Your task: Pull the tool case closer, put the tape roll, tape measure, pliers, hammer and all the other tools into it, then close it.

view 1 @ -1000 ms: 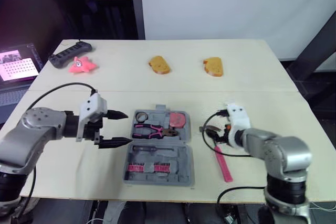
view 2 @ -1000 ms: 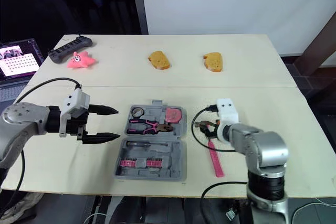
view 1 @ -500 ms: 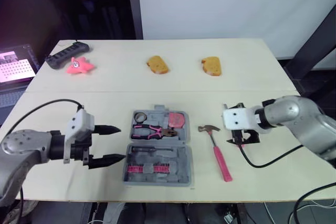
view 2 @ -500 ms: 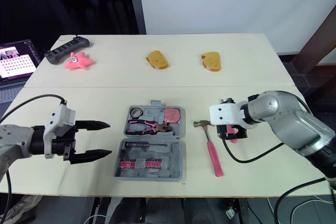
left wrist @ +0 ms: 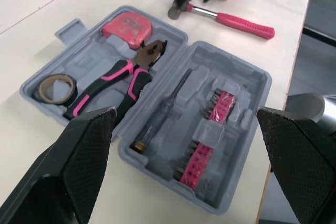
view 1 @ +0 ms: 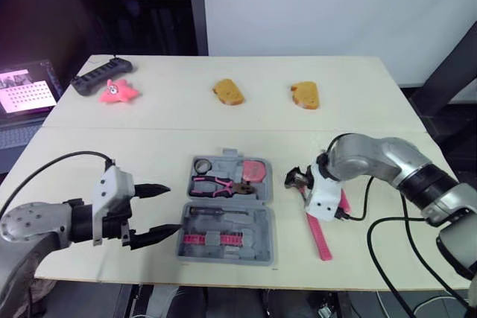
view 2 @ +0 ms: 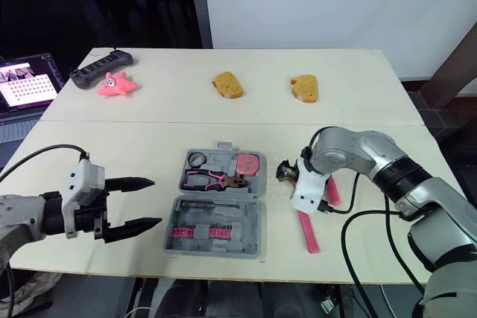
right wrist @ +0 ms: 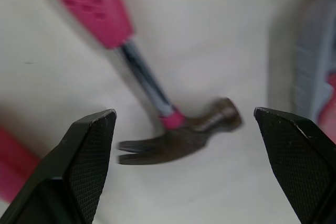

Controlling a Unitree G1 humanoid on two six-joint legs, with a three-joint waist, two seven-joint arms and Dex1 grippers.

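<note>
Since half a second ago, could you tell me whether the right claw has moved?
Yes. The right claw swung toward the tool case and now sits over the hammer head.

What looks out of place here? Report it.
The hammer lies on the table to the right of the open tool case, not in it, under the open right gripper. At the table's far side, a pink star toy and two bread-like pieces are not tools.

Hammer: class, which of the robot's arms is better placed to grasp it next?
Right. The right tool, open, hovers over the hammer head; the left tool is to the left of the tool case.
</note>
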